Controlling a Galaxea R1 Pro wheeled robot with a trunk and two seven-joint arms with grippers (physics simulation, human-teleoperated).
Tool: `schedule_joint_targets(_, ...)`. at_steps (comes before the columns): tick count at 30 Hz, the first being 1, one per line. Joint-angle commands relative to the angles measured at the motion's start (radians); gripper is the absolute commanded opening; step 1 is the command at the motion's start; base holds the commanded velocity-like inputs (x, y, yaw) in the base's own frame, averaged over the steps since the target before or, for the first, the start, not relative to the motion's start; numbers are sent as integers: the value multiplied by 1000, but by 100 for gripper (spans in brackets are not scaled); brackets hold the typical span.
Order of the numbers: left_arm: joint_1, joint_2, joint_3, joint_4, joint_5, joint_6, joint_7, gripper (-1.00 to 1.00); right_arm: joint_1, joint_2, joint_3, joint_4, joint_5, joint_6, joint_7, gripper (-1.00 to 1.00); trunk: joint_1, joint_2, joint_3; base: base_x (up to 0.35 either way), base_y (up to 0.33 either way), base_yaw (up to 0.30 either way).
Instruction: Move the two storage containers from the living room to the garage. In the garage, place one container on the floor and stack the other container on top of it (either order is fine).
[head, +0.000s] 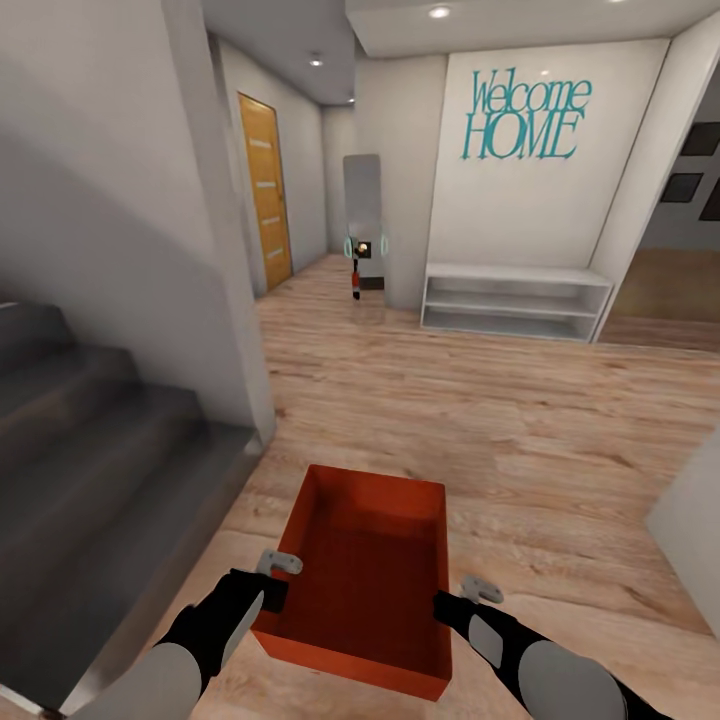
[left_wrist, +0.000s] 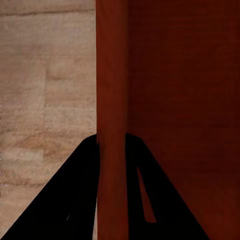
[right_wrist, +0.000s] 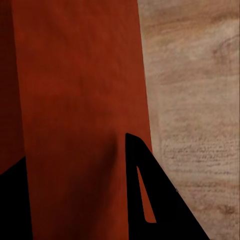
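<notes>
One orange-red storage container (head: 365, 580), lidless and empty, is held above the pale wood-plank flooring in front of me. My left gripper (head: 276, 588) is shut on its left wall, and its fingers (left_wrist: 75, 195) straddle that wall (left_wrist: 112, 100). My right gripper (head: 442, 605) is shut on the right wall, where a dark finger (right_wrist: 150, 200) lies against the wall's (right_wrist: 85, 110) outer face. The container sits level between both arms.
Grey stairs (head: 90, 440) rise at my left beside a white wall corner (head: 240, 330). Ahead lie a hallway with a wood-panelled door (head: 265, 190), a tall mirror (head: 364, 235), and a low white shelf (head: 515, 300) under "Welcome HOME" lettering. A white edge (head: 690, 530) stands at right.
</notes>
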Motion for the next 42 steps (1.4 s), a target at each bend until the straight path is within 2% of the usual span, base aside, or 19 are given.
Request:
schedule_joint_targets(1,-1,0,0,-3,13,5,0,-100,0,1,-14,-1,10,3,3,-100,0,0,-1,341,0,0)
schedule_joint_targets(42,-1,0,0,-2,13,5,0,-100,0,0,-14,-1,8,3,3,-100,0,0,-1,341,0,0)
